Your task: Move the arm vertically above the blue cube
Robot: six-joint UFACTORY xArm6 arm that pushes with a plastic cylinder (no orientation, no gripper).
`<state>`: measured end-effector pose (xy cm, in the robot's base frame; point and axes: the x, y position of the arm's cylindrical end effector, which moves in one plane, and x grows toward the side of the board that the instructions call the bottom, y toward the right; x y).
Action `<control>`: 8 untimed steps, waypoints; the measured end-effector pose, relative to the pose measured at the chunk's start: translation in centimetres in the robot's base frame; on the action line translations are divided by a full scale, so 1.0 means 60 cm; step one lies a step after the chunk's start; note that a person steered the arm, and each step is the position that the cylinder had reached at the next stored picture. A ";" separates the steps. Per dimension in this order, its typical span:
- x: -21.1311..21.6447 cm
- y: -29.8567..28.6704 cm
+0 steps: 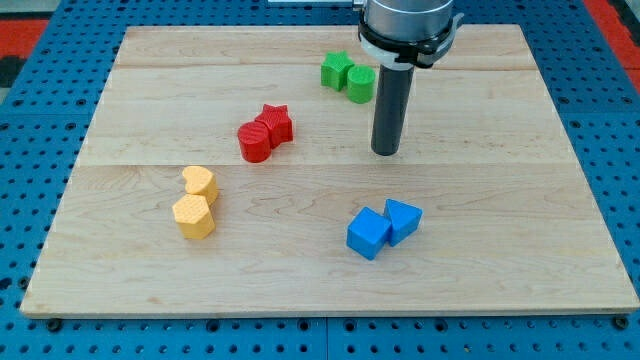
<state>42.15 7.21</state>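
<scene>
You see my tip point(386, 152) well above the blue cube point(368, 233) toward the view's top; no claw shows, so its state can't be told.

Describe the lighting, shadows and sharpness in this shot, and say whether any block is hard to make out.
Camera view: even, soft light, no glare on the wooden board. Shadows are faint, just thin dark edges under the blue cube and my tip. All blocks look sharp; the green blocks sit just left of the rod, and their shapes are clear.
</scene>
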 end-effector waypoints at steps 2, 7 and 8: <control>0.001 0.000; 0.028 -0.031; 0.028 -0.052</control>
